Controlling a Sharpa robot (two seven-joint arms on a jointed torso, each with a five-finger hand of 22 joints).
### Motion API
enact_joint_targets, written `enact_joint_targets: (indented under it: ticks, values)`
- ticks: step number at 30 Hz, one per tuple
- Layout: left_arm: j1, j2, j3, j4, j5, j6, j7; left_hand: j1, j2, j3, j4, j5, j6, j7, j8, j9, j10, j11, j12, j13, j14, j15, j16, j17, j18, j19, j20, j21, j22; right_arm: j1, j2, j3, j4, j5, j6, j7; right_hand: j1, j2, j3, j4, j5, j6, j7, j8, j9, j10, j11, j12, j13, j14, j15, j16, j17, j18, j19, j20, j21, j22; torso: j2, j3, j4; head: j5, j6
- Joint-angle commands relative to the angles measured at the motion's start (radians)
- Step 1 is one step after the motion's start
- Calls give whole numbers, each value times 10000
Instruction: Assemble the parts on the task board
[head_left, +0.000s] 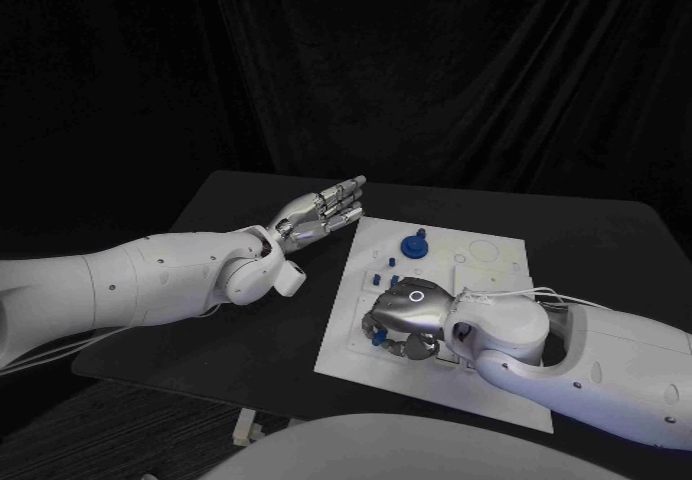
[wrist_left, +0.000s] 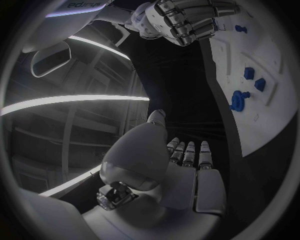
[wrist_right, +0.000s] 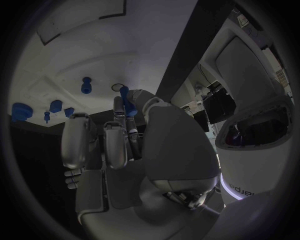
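The fingers (wrist_right: 116, 142) of the robot's right hand (head_left: 408, 318) curl down over the near left part of the white task board (head_left: 490, 385), a slim blue part (wrist_right: 127, 102) pinched upright between thumb and fingertips, as the right wrist view shows. In the head view a bit of blue peeks out under the same hand at the board's surface.

The left hand (head_left: 320, 211) hovers off the board's far left corner, over the black table (head_left: 231, 350), fingers stretched out straight side by side and holding nothing; the left wrist view shows the same flat, extended fingers (wrist_left: 189, 152).

Other pieces stay on the board: a round blue knob-like part (head_left: 415, 245) stands near the far edge, and several small blue parts (head_left: 385, 280) sit in a cluster between it and the right hand. From the left wrist, the round part (wrist_left: 237, 100) and two blocky blue parts (wrist_left: 249, 73) appear along the board's pale face.

Small lettering shows on the robot's white body in both wrist views, but it cannot be read with confidence.
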Motion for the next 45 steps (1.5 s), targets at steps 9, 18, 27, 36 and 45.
enact_joint_targets:
  ticks: [9,18,27,36,45]
  values:
    - [-33,30,11,-2,73,183,253,95,-19,4,-60,39,16,50,50,12,-17,84,-21,-12,-21,83,-37,-15,-1,8,92,-34,-13,24,-14,8,318,-873,482,-612,-129,31,0,-37,-66,15,-93,-58,-6,-115,-33,69,82,164,-92,-144,-148,149,-132,-13,-179,1709,-3,2,0,-11,1]
    - [-41,30,11,-14,73,218,193,104,-11,12,-64,41,17,59,50,13,-17,93,-22,-13,-21,96,-37,-15,-8,8,100,-34,-13,29,30,8,310,-1124,576,-853,-192,43,13,-33,-96,123,-145,-58,3,-139,-38,91,127,141,-93,-171,-190,159,-163,-22,-236,1693,-23,-7,-3,20,1]
    - [-50,59,11,-36,73,270,129,112,-3,20,-69,45,14,67,49,12,-17,102,-24,-13,-21,107,-37,-15,-14,8,107,-34,-13,29,47,8,250,-1199,589,-1000,-270,42,30,-49,-98,307,-265,-39,33,-195,-39,95,179,115,-98,-202,-241,167,-190,-27,-286,1680,2,1,8,-7,1]
    - [-54,72,11,-46,73,305,67,112,-3,20,-69,45,14,67,49,12,-17,102,-24,-13,-21,107,-37,-15,-14,8,107,-34,-13,28,83,8,138,-1208,460,-979,-287,35,33,-58,-103,344,-283,-41,39,-221,-33,89,191,108,-103,-211,-255,171,-200,-29,-308,1674,-5,-1,-2,4,1]
    - [-57,75,11,-49,73,346,14,126,4,30,-79,47,15,76,49,12,-17,112,-23,-13,-21,120,-37,-15,-21,8,114,-34,-13,24,139,8,59,-1244,318,-950,-292,42,46,-70,-117,327,-294,-71,34,-232,-36,93,206,103,-109,-215,-260,169,-198,-33,-302,1677,6,3,1,-5,1]
